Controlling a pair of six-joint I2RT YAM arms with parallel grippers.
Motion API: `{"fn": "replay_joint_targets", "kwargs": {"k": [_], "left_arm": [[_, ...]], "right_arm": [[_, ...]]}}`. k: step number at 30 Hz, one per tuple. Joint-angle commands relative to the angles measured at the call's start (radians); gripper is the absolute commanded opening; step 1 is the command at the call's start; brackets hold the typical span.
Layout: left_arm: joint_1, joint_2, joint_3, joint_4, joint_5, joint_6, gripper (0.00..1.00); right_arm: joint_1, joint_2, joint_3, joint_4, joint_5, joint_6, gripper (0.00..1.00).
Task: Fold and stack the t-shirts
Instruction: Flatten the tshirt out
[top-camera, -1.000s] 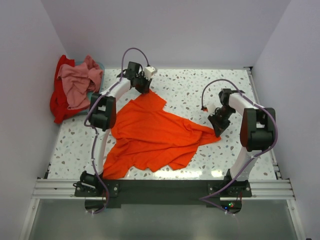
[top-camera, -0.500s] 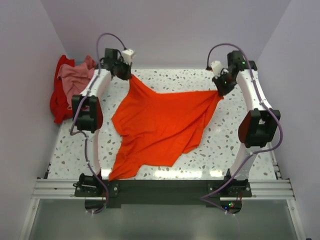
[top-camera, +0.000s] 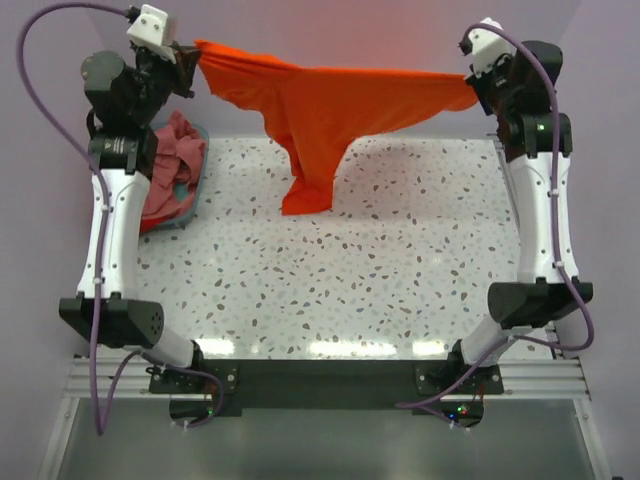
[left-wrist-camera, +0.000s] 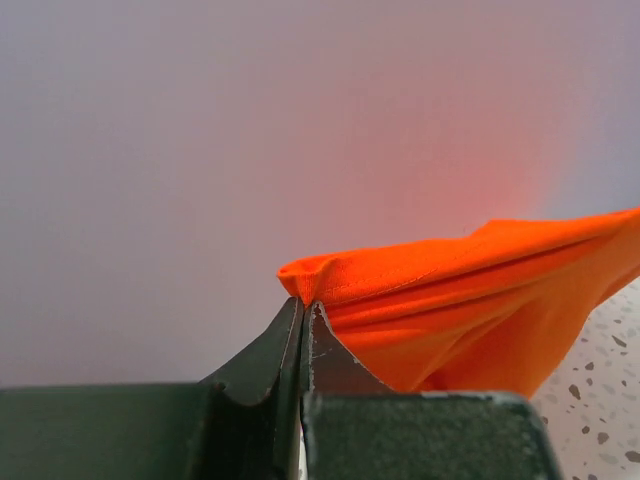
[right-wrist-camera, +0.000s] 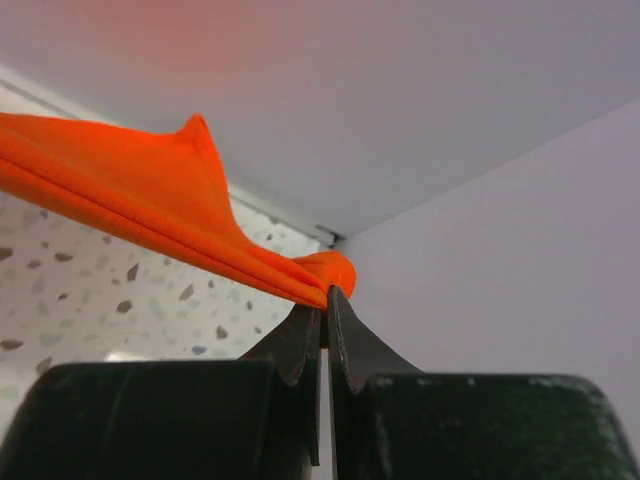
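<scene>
The bright orange t-shirt (top-camera: 330, 105) hangs stretched in the air across the back of the table, its lower part drooping toward the tabletop. My left gripper (top-camera: 190, 55) is shut on its left end, and my right gripper (top-camera: 478, 85) is shut on its right end. In the left wrist view the jaws are pressed together on an orange fold (left-wrist-camera: 340, 280). The right wrist view shows the same pinch on bunched orange cloth (right-wrist-camera: 325, 272). A dusty pink t-shirt (top-camera: 180, 140) and a red t-shirt (top-camera: 155, 210) lie heaped at the far left, partly hidden behind my left arm.
The heap sits in a blue container (top-camera: 195, 185) on the speckled tabletop (top-camera: 330, 280). White walls close in the back and both sides. Both arms stand tall at the table's left and right edges.
Both grippers rose and moved apart toward the back, lifting the orange t-shirt off the table until it hangs stretched between them. The left gripper closed on the cloth early in that second.
</scene>
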Motion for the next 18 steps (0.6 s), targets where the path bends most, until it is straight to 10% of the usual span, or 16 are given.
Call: {"fn": "replay_joint_targets", "kwargs": {"k": [1,10,18], "left_arm": [[0.021,-0.149,-0.121,0.123,-0.084,-0.026,0.0],[0.02,-0.628,-0.404,0.111,-0.262,-0.01,0.0],[0.021,-0.765,-0.252,-0.059,-0.207,0.077,0.0]], "right_arm": [[-0.009,-0.143,-0.026,0.198,0.124,-0.021,0.0],[-0.009,-0.491,-0.227,0.264,0.147,-0.071,0.0],[-0.009,-0.665,-0.266,0.31,0.138,-0.194,0.0]]}}
